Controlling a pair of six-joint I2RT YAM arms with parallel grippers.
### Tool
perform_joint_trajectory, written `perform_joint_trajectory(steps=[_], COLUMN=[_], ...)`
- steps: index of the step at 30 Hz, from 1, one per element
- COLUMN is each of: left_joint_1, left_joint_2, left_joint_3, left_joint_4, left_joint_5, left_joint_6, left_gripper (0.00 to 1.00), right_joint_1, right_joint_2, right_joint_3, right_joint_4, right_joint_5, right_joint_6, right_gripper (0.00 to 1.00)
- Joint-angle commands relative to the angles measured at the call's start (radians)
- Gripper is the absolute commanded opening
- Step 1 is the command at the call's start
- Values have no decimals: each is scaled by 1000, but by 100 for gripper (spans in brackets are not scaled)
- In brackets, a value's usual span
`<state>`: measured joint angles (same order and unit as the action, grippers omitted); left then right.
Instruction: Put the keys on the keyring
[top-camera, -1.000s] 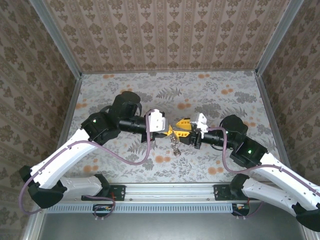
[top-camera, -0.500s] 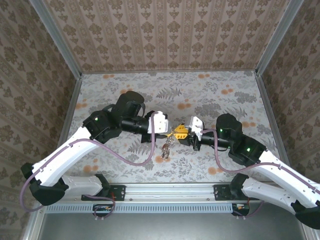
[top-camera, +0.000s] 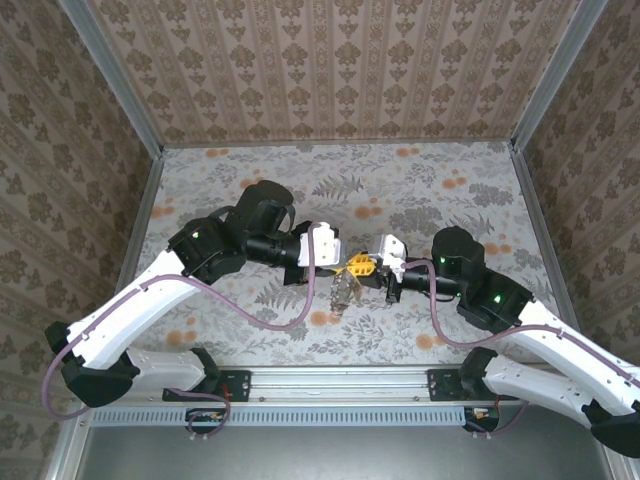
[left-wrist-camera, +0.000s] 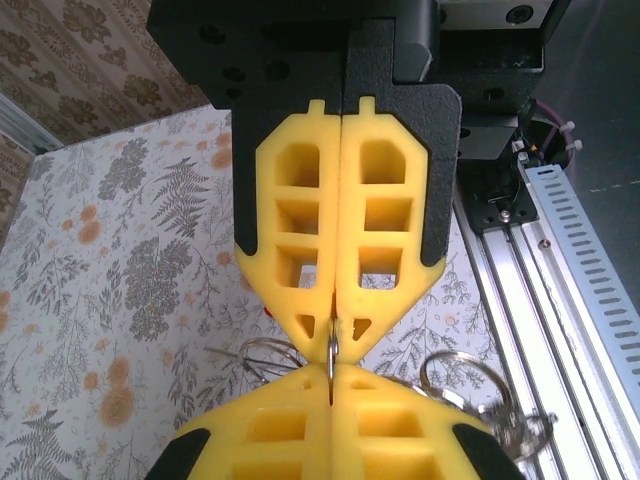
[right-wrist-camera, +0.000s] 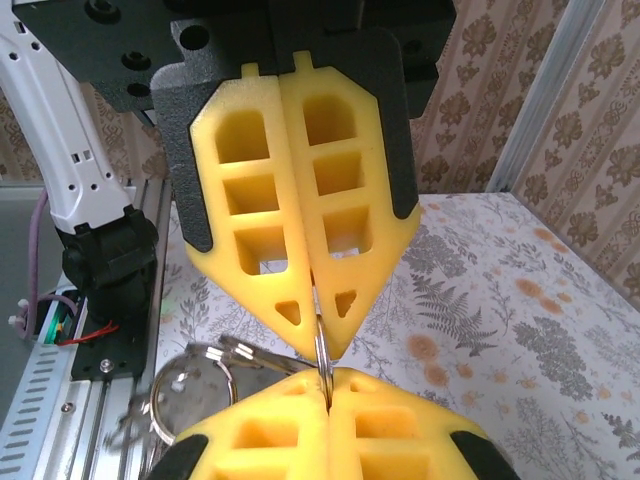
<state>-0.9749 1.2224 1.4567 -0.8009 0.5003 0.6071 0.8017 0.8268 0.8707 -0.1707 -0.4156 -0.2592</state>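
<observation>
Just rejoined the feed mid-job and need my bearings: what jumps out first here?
The left gripper and right gripper meet tip to tip above mid-table, both shut on one thin silvery keyring. A cluster of metal rings dangles beneath them, over the floral table.

left end effector (left-wrist-camera: 335, 332) against right end effector (right-wrist-camera: 321, 342); open table (top-camera: 300, 175) beyond

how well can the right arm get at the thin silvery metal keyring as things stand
Probably yes: the right gripper looks shut on the thin silvery metal keyring, pinching its edge tip to tip with the left gripper, also shut on it. Nothing stands between.
</observation>
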Motion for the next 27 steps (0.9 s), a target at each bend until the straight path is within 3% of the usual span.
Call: perform_joint_trajectory(steps=[1, 8, 16, 24, 27], left_joint_1=[-7, 59, 82, 85, 86], left_joint_2=[-21, -111, -150, -161, -159], left_joint_3=[-17, -167, -236, -249, -251], left_joint_4=[62, 304, 420, 453, 469], left_joint_5=[23, 196, 259, 282, 302], left_joint_6=[1, -139, -213, -219, -224], left_gripper=[0, 11, 14, 0, 0], right_joint_1=[8, 7, 8, 8, 8], right_joint_2=[-28, -67, -64, -55, -48], right_joint_3=[7, -55, -104, -116, -121], right_joint_4=[42, 242, 420, 471, 479], right_joint_5=[-11, -59, -95, -119, -124], right_joint_6=[13, 149, 260, 296, 301], right_gripper=[0, 0, 0, 0, 0])
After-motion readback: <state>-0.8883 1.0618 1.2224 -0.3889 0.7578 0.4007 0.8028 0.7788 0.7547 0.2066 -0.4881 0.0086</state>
